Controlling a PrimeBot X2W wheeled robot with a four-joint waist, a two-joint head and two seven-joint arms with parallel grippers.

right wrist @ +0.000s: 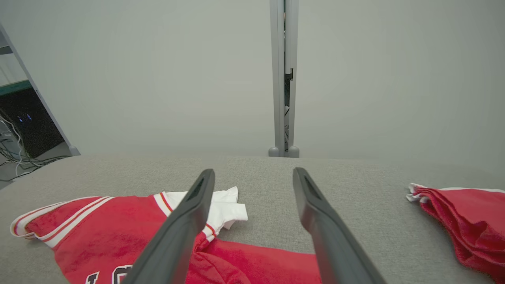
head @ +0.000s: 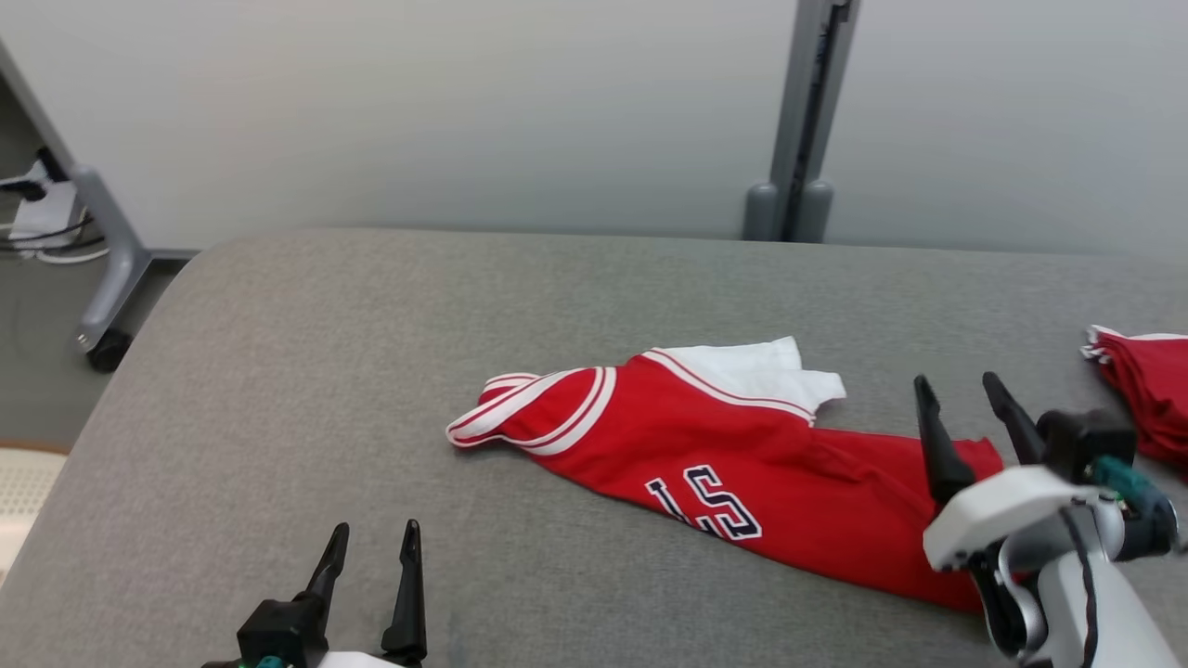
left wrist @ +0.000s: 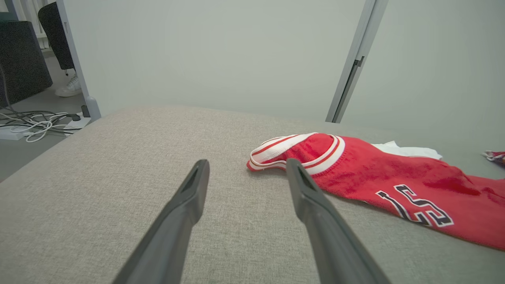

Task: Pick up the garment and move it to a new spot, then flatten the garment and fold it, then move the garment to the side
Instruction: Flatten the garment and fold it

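Observation:
A red garment (head: 742, 473) with white-and-red trim, a white patch and a dark number lies crumpled across the middle of the grey padded table (head: 371, 390). It also shows in the left wrist view, garment (left wrist: 394, 177), and the right wrist view, garment (right wrist: 118, 228). My left gripper (head: 376, 538) stands open at the lower left, well short of the garment's trimmed end, nothing between its fingers (left wrist: 193, 197). My right gripper (head: 961, 390) is open above the garment's right end, holding nothing; its fingers (right wrist: 197, 209) hover over the cloth.
A second folded red garment (head: 1146, 394) lies at the table's right edge, also in the right wrist view as red garment (right wrist: 465, 221). A grey partition post (head: 803, 121) stands behind the table. Cables (left wrist: 35, 124) lie on the floor at left.

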